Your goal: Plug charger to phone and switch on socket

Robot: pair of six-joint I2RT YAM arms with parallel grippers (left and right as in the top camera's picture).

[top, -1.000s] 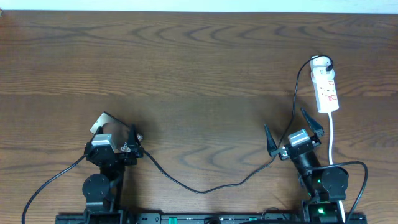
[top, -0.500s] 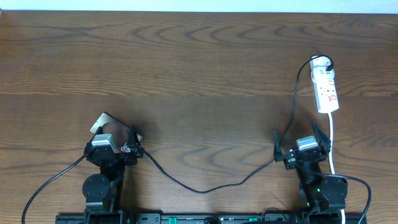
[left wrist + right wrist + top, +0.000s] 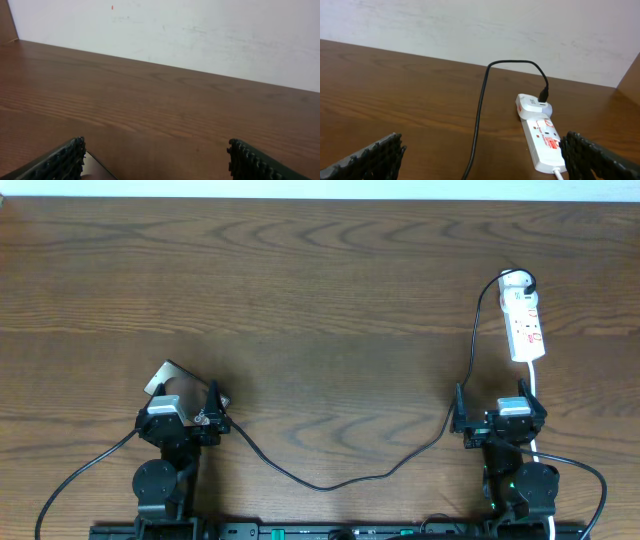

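Socket (image 3: 527, 325) is the thing to reach for; right arm plainly the nearer.

Right gripper (image 3: 498, 413): fingers spread wide, nothing between them, held well above the table. Just off its right finger, white cord (image 3: 533, 392) running forward.

Farther out, ahead and a little to the right, well apart from the fingertips: the socket itself. Flat on the table (image 3: 320, 280), long axis pointing away from the gripper, almost in line with the reach. Cord end nearest; far end carrying the plug-in block of the charger (image 3: 330, 483). Red marks (image 3: 551, 143) on the top face, facing up; which of them is the switch, too small to tell.

Cable route: down from the socket's far end, close by the right gripper's left finger, then sagging across to the left gripper (image 3: 182, 394).

Left gripper: likewise wide apart, empty. Of the phone (image 3: 162, 376), most showing, ahead of and between that gripper's fingers. Cable tip lost beside the fingers, so plugged in or not, cannot tell.

Likely call: forward reach by the right arm, slight drift right, press from above. Care needed not to snag the cable alongside.
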